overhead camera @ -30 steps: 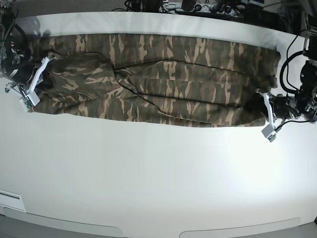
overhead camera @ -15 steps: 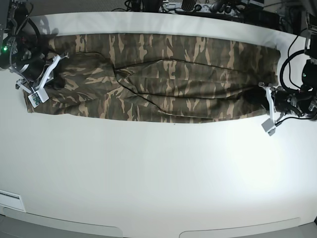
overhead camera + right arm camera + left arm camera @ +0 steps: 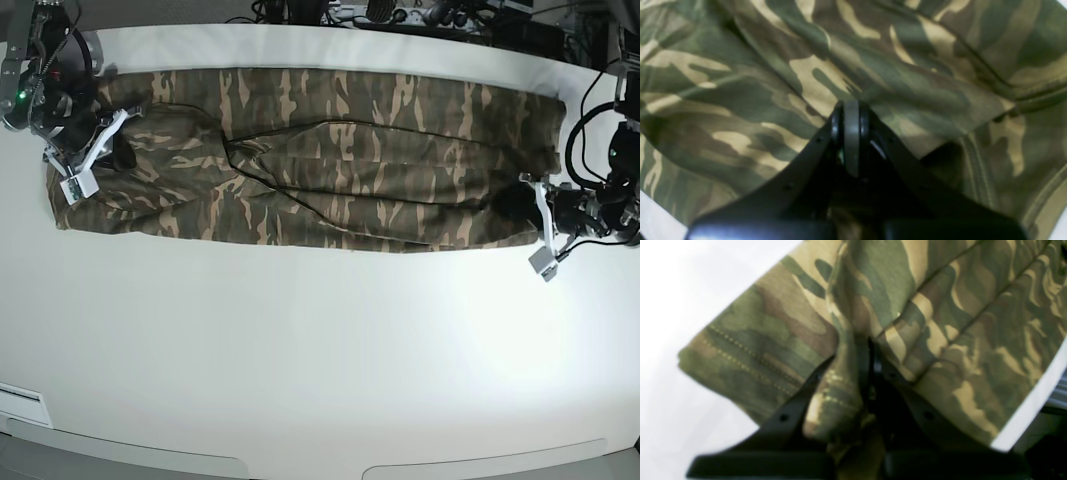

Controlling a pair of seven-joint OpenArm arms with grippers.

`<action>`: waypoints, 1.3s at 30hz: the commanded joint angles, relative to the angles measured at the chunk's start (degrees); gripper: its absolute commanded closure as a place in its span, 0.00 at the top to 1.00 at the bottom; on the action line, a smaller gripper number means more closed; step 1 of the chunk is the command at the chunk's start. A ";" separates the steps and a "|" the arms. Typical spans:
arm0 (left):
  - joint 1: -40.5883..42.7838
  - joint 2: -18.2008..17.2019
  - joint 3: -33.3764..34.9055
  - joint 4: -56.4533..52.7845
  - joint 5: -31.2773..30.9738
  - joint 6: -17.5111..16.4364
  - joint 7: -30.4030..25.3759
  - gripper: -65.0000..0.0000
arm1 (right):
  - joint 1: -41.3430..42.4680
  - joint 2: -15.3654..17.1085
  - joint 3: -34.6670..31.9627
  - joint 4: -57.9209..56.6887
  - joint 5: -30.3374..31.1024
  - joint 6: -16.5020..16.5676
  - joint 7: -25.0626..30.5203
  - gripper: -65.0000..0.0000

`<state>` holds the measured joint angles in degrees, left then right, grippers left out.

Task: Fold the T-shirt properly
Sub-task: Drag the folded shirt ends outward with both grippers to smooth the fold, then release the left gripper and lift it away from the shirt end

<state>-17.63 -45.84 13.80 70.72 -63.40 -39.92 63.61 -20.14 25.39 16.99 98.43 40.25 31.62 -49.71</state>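
The T-shirt (image 3: 330, 160) lies stretched along the white table's (image 3: 320, 360) far side. Left gripper (image 3: 870, 350) pinches its hem corner; right gripper (image 3: 850, 113) is clenched on cloth at the opposite end.

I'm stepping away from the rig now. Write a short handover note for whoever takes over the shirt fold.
Left claw: shut, pinching a bunched edge of the T-shirt at its hemmed end.
Right claw: shut, over the cloth at the opposite end; a grip isn't clear.
T-shirt: lying as a long band across the far part of the white table.
Done: folded lengthwise.
Left: fold the band crosswise and tidy it.
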 commanded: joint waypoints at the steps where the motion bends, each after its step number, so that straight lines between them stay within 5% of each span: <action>1: -1.81 -1.38 -0.55 0.44 -0.48 -0.08 -0.42 0.00 | 0.68 0.81 0.28 -1.31 -1.53 -0.50 -1.05 0.00; 6: -4.59 -2.19 -0.55 0.44 -1.46 -0.08 -0.37 0.00 | 0.81 0.81 0.28 -4.11 -1.51 -0.55 -1.33 0.00; 10: -6.10 -2.73 -0.55 0.44 -9.44 -0.08 0.31 0.00 | 0.98 0.81 0.28 -4.09 -1.27 -0.55 -1.27 0.00; 16: -6.34 -2.91 -0.55 0.44 -21.60 -0.08 12.68 0.00 | 0.94 0.81 0.28 -4.09 -1.31 -1.68 -1.29 0.00; 18: -6.36 -2.93 -0.55 0.44 -21.60 -0.08 16.39 0.00 | 0.94 0.81 0.28 -4.09 -1.31 -1.64 -1.29 0.00; 36: -5.84 -6.25 -0.55 0.42 -21.60 -0.08 16.39 0.00 | 0.94 0.81 0.28 -4.09 -1.36 -1.62 -1.31 0.00; 39: -5.20 -6.23 -0.55 0.42 -15.37 -0.08 13.16 0.00 | 0.94 0.81 0.28 -4.09 -1.36 -1.62 -1.31 0.00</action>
<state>-21.65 -50.50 13.80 70.65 -77.54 -39.86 76.42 -18.90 25.36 17.04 94.48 42.02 31.11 -47.97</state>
